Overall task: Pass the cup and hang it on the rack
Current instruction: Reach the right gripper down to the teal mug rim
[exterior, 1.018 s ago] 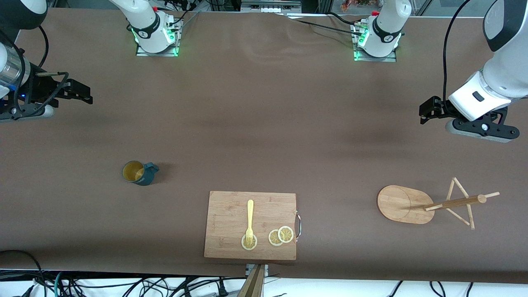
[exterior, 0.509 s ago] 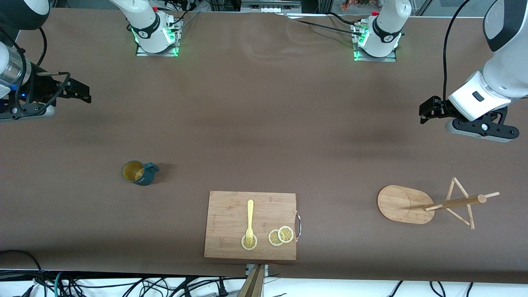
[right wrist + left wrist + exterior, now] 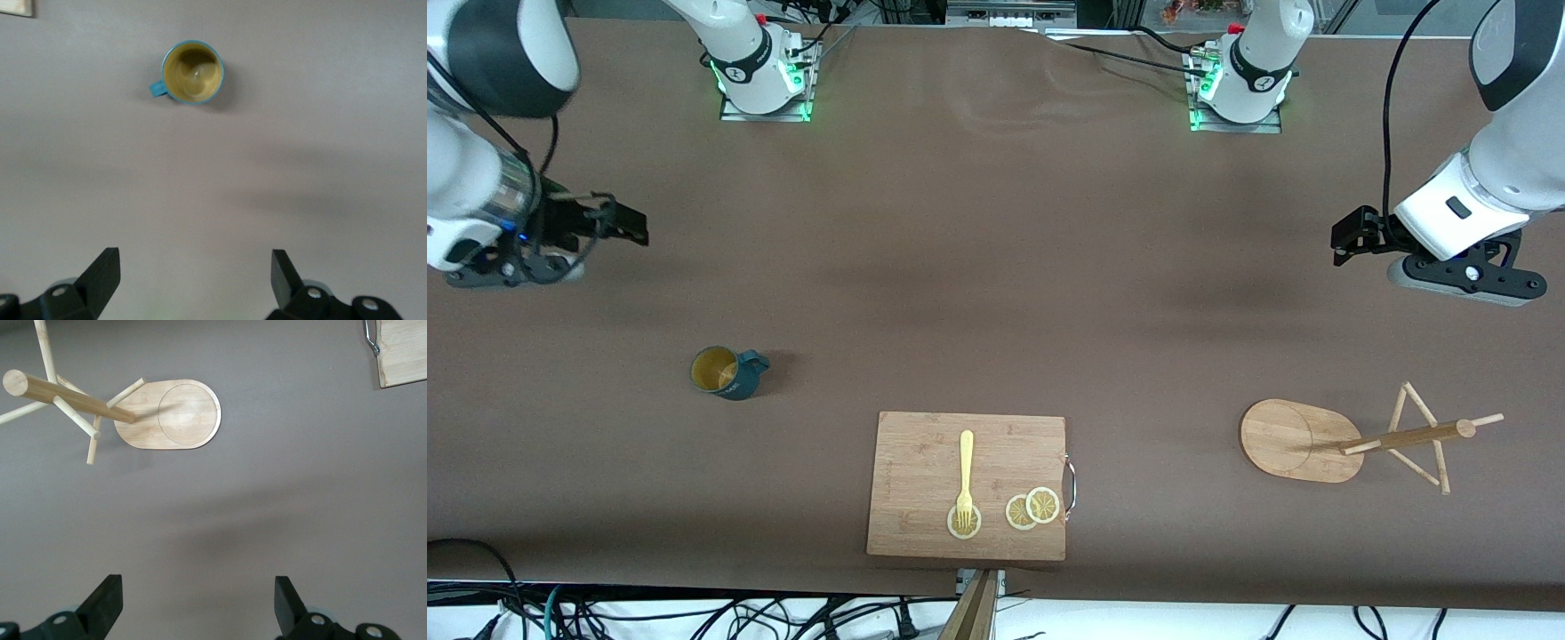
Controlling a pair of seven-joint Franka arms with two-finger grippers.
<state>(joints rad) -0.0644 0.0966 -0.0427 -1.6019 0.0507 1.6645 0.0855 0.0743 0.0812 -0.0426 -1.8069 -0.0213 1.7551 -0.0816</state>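
The dark teal cup (image 3: 727,372) stands upright on the table toward the right arm's end, yellowish inside, handle pointing toward the cutting board's side. It also shows in the right wrist view (image 3: 192,73). The bamboo rack (image 3: 1352,437) stands toward the left arm's end, its oval base (image 3: 1294,439) flat on the table; it also shows in the left wrist view (image 3: 167,415). My right gripper (image 3: 624,227) is open and empty, up over bare table, apart from the cup. My left gripper (image 3: 1347,237) is open and empty, up over bare table, apart from the rack.
A bamboo cutting board (image 3: 967,485) lies near the table's front edge, between cup and rack. On it are a yellow fork (image 3: 965,476) and lemon slices (image 3: 1032,508). A metal handle (image 3: 1071,484) sticks out at the board's rack side. The arm bases (image 3: 763,67) stand at the table's back.
My right gripper has moved a little toward the cup and the table's middle. The left arm, the cup and the rack have not moved.
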